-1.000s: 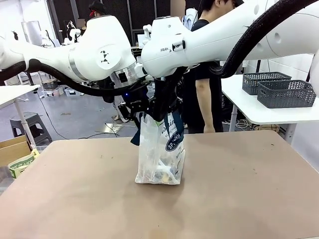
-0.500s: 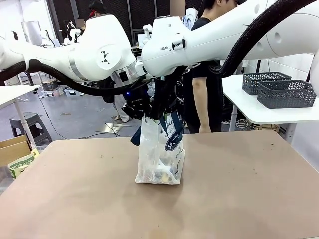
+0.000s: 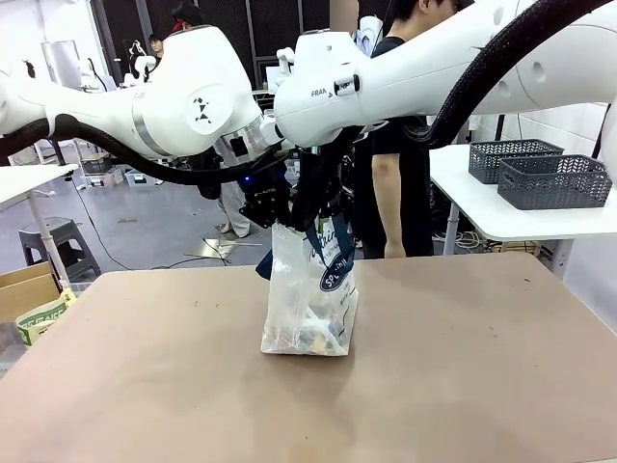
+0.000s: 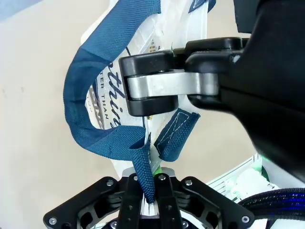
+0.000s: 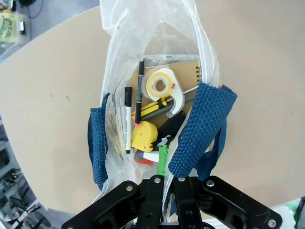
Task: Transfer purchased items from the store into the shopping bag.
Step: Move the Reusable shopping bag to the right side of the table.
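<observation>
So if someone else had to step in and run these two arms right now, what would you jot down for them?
Left gripper: shut on the shopping bag, pinching a navy strap handle at the rim.
Right gripper: shut on the shopping bag at the other handle.
The bag stands on the table, held up and open from above by both arms.
Done: purchased items lie in the bag, among them a tape dispenser, pens, a notebook and a yellow piece.
Left: no loose items are visible on the table, so probably just lifting or handing over the bag. A person stands at the far side.

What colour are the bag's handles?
Dark navy blue handles, clearest in the left wrist view.
</observation>
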Action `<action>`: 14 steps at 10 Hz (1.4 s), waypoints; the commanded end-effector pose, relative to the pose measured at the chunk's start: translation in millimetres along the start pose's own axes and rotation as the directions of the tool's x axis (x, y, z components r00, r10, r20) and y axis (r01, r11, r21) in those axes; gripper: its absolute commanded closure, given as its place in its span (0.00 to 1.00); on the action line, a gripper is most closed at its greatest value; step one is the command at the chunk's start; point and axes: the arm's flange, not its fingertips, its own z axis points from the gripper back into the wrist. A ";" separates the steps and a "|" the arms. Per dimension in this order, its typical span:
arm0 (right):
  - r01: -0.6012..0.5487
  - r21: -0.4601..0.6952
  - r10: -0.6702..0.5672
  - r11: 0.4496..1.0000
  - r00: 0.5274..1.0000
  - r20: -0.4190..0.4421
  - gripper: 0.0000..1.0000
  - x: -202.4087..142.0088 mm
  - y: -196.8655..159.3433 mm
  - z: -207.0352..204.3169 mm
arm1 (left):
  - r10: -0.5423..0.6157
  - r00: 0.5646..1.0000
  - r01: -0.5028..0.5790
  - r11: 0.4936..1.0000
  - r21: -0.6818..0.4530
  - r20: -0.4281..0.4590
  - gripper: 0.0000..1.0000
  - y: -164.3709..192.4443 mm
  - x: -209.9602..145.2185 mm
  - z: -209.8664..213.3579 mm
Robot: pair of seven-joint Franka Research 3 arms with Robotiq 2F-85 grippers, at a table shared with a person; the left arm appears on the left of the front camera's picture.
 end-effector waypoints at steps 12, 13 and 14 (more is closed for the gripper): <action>0.131 0.254 -0.147 0.958 0.988 0.043 0.00 3.1 -82.4 32.1 | 0.017 1.000 -0.017 1.000 0.001 0.007 1.00 2.7 0.0 2.8; 0.171 0.347 -0.200 0.922 0.979 0.050 0.00 4.1 -97.6 36.6 | 0.017 1.000 -0.017 1.000 0.001 0.007 1.00 2.7 0.0 2.8; 0.179 0.388 -0.214 0.904 0.976 0.049 0.00 2.5 -109.1 41.8 | 0.017 1.000 -0.017 1.000 0.001 0.007 1.00 2.7 0.0 2.8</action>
